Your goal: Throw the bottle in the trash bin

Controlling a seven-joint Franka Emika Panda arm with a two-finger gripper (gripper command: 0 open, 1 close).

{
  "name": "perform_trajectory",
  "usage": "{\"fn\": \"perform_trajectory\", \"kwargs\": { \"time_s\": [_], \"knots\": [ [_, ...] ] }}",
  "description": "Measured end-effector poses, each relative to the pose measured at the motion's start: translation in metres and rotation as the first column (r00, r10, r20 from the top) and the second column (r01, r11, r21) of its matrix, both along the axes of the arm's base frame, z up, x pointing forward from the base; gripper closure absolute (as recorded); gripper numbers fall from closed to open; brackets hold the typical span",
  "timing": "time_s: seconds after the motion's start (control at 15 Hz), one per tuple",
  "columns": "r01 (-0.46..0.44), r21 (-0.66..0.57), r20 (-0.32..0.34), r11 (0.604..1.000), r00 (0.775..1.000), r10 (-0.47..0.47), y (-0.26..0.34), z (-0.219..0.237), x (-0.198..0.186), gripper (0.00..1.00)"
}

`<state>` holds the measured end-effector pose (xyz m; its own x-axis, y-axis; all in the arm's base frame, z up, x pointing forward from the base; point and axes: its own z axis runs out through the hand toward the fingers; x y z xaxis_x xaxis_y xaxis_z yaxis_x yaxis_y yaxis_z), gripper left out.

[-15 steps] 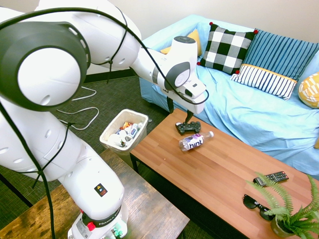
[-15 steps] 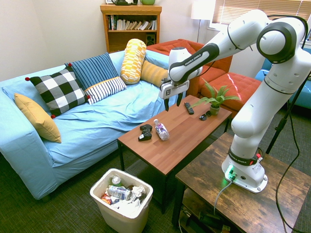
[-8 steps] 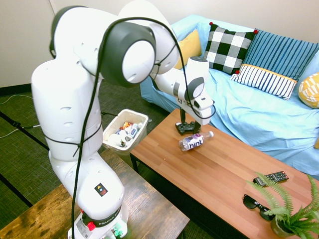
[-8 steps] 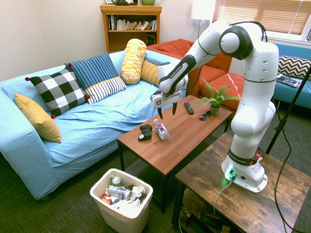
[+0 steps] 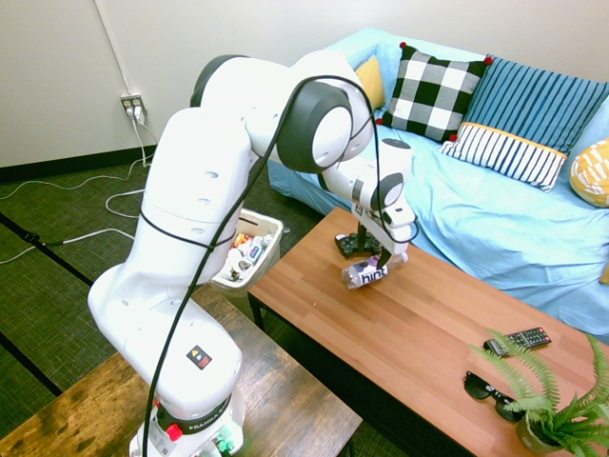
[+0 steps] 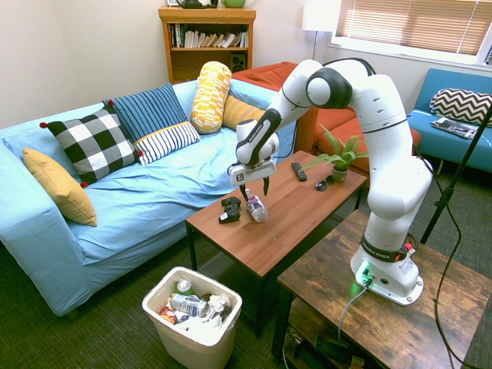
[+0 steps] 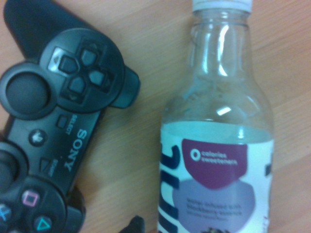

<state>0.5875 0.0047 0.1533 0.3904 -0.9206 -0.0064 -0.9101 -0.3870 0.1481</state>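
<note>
The open black two-finger tool (image 6: 256, 191) has come down over the clear plastic bottle with the purple label (image 6: 256, 207), lying beside the black game controller (image 6: 230, 210) on the wooden tabletop (image 6: 254, 244); gripping looks next.

1 pillow (image 5: 435, 92) black-and-white checked; sofa (image 5: 447, 205) light blue.

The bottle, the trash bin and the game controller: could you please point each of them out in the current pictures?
bottle (image 7: 216, 179), wrist view, on its label
trash bin (image 6: 192, 352), second exterior view, on its outer front wall
game controller (image 7: 70, 133), wrist view, on its middle section
</note>
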Motion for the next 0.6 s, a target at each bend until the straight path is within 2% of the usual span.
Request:
{"fn": "perform_trajectory", "kwargs": {
  "time_s": [0.2, 0.6],
  "knots": [
    [0.001, -0.008, -0.029, 1.0, 1.0, -0.002, 0.003, -0.028, 0.011, 0.0],
    [0.036, -0.017, -0.061, 0.999, 0.997, -0.037, -0.013, -0.056, 0.023, 0.0]
  ]
}}
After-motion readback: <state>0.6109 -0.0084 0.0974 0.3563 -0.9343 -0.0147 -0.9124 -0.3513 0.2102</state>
